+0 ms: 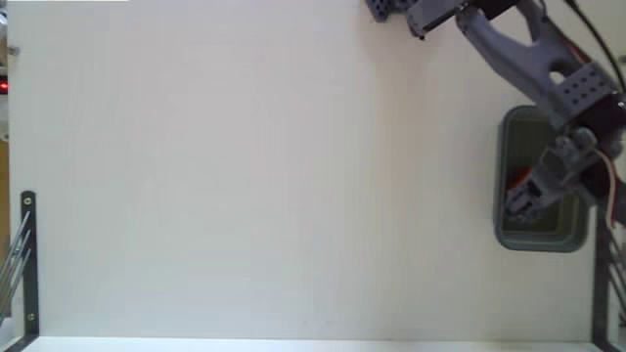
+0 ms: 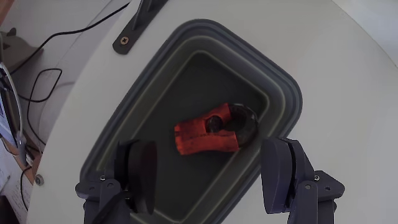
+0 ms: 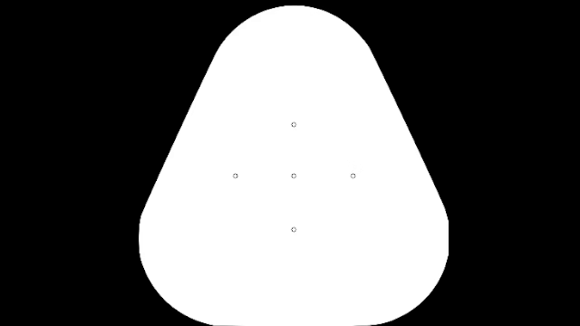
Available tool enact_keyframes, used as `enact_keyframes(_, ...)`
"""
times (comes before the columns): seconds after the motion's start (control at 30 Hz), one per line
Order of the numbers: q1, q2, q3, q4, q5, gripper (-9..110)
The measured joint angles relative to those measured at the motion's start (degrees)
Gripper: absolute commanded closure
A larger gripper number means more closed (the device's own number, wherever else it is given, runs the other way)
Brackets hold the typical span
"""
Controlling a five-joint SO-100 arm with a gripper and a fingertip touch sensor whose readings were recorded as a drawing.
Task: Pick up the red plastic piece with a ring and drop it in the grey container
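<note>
The red plastic piece with a ring (image 2: pixel 208 135) lies on the floor of the grey container (image 2: pixel 186 37), its dark ring end pointing right in the wrist view. My gripper (image 2: pixel 211 171) hovers just above the tub, open, with one finger (image 2: pixel 140 171) left of the piece and the other finger (image 2: pixel 280 174) to its right, nothing between them. In the fixed view the container (image 1: pixel 509 147) stands at the right edge of the table, the gripper (image 1: pixel 523 200) hangs over it, and a sliver of the red piece (image 1: pixel 516 179) shows beside the fingers.
The white table (image 1: pixel 245 176) stretches left of the container. Black metal brackets stand at the table's left (image 1: pixel 27 264) and right (image 1: pixel 602 284) edges. Cables (image 2: pixel 43 81) lie beyond the table edge in the wrist view.
</note>
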Motion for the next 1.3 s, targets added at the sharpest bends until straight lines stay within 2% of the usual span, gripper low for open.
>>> enact_keyframes(1.3, 21.2, 29.2, 27.9, -0.4, 0.2, -9)
